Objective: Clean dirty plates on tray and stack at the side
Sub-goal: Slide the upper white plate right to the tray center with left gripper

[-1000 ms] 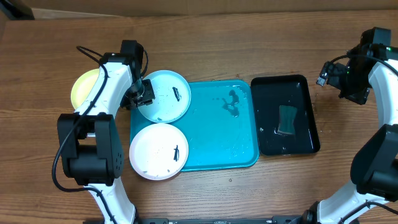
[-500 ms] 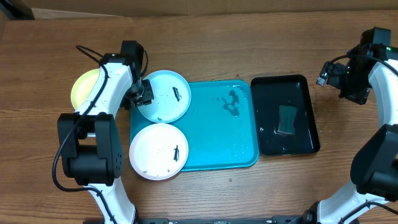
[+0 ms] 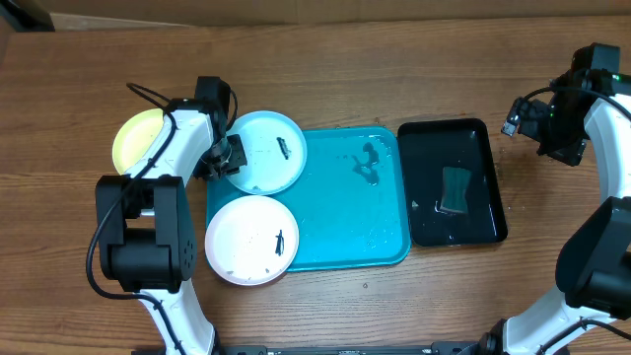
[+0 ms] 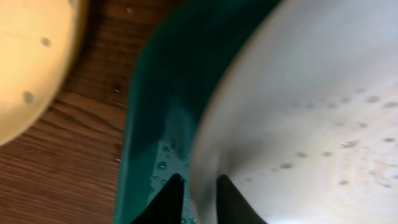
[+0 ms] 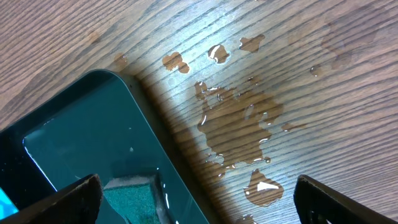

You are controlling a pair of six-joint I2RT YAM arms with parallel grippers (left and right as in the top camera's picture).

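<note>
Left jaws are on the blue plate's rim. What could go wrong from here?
1. The left jaws pinch only the rim of the light blue plate, which is beaded with water, so it may slip or tilt when lifted.
2. The white plate lies right beside it, so a swinging plate might knock it.
3. Water is pooled on the table near the black tray; anything stacked there would get wet.
</note>
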